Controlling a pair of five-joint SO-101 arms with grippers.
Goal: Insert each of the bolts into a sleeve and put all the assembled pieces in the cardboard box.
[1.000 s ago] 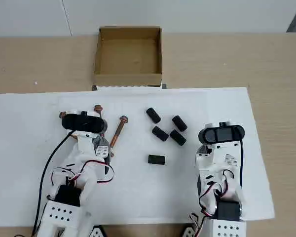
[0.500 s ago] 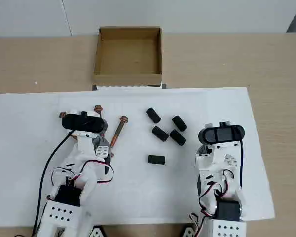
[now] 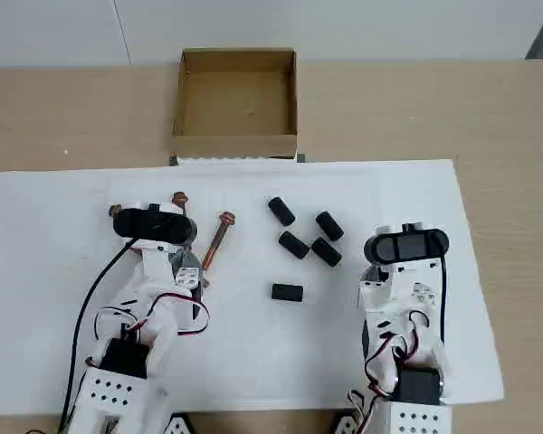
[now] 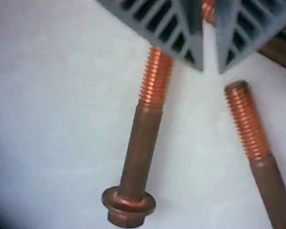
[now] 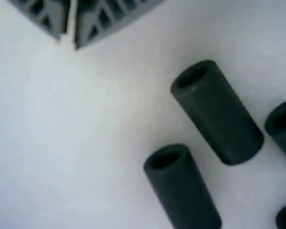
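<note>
Although a second has passed, nothing has visibly shifted; both arms, every bolt and every sleeve sit where they sat before. Seen from above, a wooden table point(image 3: 63, 108) carries a wide white sheet point(image 3: 36, 271) across its near half; at the far edge of that sheet, near the middle, stands the open-topped cardboard box point(image 3: 235, 145). The left arm point(image 3: 154, 224) stands on the near left of the sheet; the right arm point(image 3: 405, 246) stands on the near right. Copper-coloured bolts point(image 3: 215, 242) lie around the left arm's head; one slants just to its right, and two more bolt heads show at its far side. Five black sleeves point(image 3: 294, 244) lie loose mid-sheet between the arms; four cluster together, the closest just left of the right arm's head, and one lies alone nearer the front.

Close up, the left gripper point(image 4: 209, 64) has its grey fingers drawn almost together, only a thin slit between them; a glimpse of orange shows in that slit, though whether it is gripped cannot be told. The first bolt point(image 4: 143, 138) runs with its threaded end beneath one finger, its flanged head pointing away; the second bolt point(image 4: 255, 143) lies just beside the tips, apart from them.

The right gripper point(image 5: 69, 38) has its fingers pressed together on nothing; the nearest sleeve point(image 5: 214, 112) lies flat on the sheet, near the tips but not touching them.
</note>
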